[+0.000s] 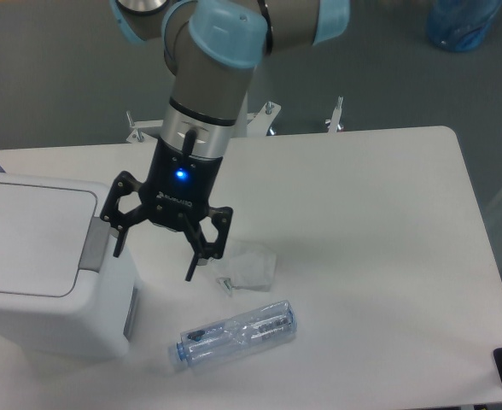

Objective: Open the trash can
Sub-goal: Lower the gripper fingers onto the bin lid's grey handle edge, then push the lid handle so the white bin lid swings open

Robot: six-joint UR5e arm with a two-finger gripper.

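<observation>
A large white boxy plastic trash can with rounded corners point(50, 290) is seen at the left edge of the white tabletop point(379, 256), partly cut off by the frame. Its flat white lid point(29, 243) lies down on the body, and a grey rectangular push tab point(91, 246) is set along the right rim of the lid.

The black two-finger end effector point(153, 265) is held just to the right of the trash can, above the tabletop, with its fingers spread wide apart and nothing between them. One fingertip point(118, 248) is placed close beside the grey tab; whether it touches the tab cannot be told. The other fingertip point(190, 274) points down toward the tabletop. A small blue light is lit on the wrist, above which the silver and light-blue arm point(213, 51) rises out of the top of the frame.

A piece of crumpled clear plastic wrap point(247, 265) lies on the tabletop just to the right of the end effector. A clear crushed plastic bottle point(234, 333) lies on its side nearer the front edge, below the plastic wrap and to the right of the trash can. A blue translucent object point(463, 21) is visible on the floor at the upper right.
</observation>
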